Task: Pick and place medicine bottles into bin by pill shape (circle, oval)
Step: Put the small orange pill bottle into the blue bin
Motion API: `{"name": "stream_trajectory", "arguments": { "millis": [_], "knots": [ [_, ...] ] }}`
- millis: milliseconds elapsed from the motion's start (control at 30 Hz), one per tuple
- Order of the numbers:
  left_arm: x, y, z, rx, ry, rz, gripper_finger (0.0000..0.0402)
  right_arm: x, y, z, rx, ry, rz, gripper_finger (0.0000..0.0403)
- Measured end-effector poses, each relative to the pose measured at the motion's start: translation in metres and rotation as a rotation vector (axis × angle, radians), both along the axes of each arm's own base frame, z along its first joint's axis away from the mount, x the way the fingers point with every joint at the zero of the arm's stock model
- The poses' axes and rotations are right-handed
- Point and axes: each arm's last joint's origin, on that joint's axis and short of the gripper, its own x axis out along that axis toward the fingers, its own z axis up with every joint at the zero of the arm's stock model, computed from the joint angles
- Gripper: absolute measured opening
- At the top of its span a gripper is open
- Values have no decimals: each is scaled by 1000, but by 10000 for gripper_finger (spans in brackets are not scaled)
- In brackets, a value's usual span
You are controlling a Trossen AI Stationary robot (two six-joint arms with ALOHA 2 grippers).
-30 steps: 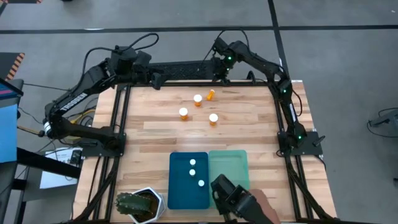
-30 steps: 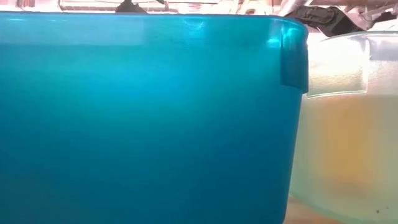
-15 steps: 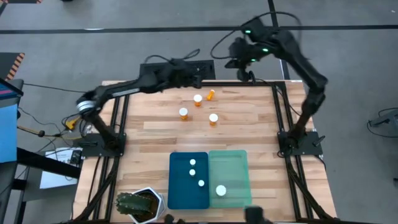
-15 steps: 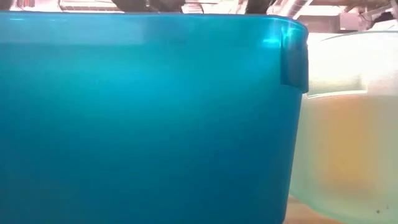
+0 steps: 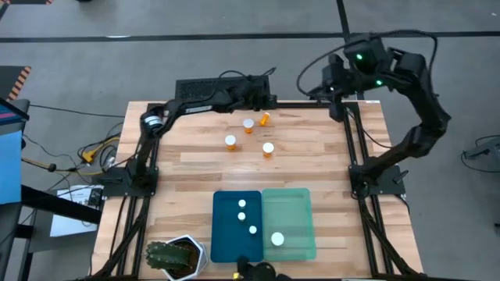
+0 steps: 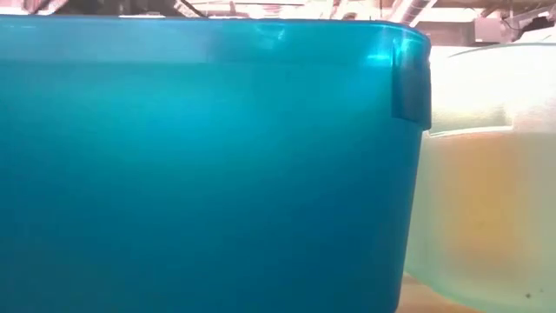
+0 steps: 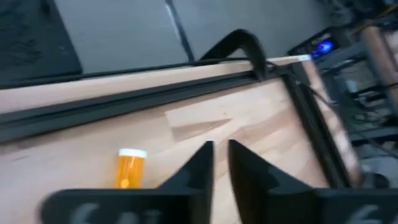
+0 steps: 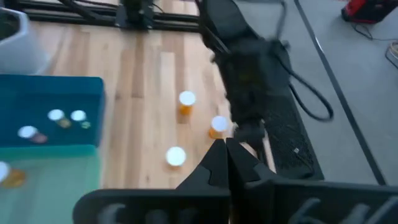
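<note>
Four orange medicine bottles with white caps are on the wood near the far edge. Three stand upright (image 5: 248,123) (image 5: 230,141) (image 5: 268,148) and one lies on its side (image 5: 265,119) (image 7: 130,168). The dark blue bin (image 5: 223,246) holds three bottles. The mint green bin (image 5: 301,211) holds one bottle (image 5: 277,240). My left gripper (image 5: 269,100) (image 7: 219,155) hovers at the far edge beside the lying bottle, shut and with nothing in it. My right gripper (image 5: 326,87) (image 8: 225,146) is raised over the far edge, left of the far right corner, shut and holding nothing.
A spiky green plant in a white pot (image 5: 173,256) stands at the near left corner. The bins' walls (image 6: 208,165) fill the low view. Bare wood lies between the bottles and the bins. Something dark (image 5: 254,272) shows at the near edge.
A person's hand at the near edge has left a bottle in the green bin and drawn back. My left arm has unfolded and reached along the far edge toward the right, up to the lying bottle. My right arm has risen and swung toward the right.
</note>
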Motion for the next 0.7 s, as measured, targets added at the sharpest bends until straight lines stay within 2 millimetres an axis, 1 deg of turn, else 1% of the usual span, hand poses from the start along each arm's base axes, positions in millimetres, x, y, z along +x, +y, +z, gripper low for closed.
{"name": "stream_trajectory", "arguments": {
  "millis": [33, 67, 167, 200, 300, 400, 700],
  "knots": [
    [3, 2, -2, 2, 28, 19, 16, -3, 4, 1, 3, -5, 4, 0],
    [6, 3, -7, -4, 74, 40, 9, -6, 8, 2, 6, -5, 4, 0],
    [9, 6, -18, -32, 181, 91, 6, -13, 20, 4, 10, 11, 10, 0],
    [10, 7, -19, -33, 195, 105, 4, -15, 23, 4, 11, 14, 10, 0],
    [12, 8, -24, -88, 191, 160, 1, -20, 32, 6, 8, 13, 23, 0],
    [13, 5, -34, -150, 199, 197, 1, -23, 40, 7, 15, 10, 50, 0],
    [18, -6, -34, -285, 111, 353, 0, -29, 60, 10, -3, -8, 146, 0]
  ]
}}
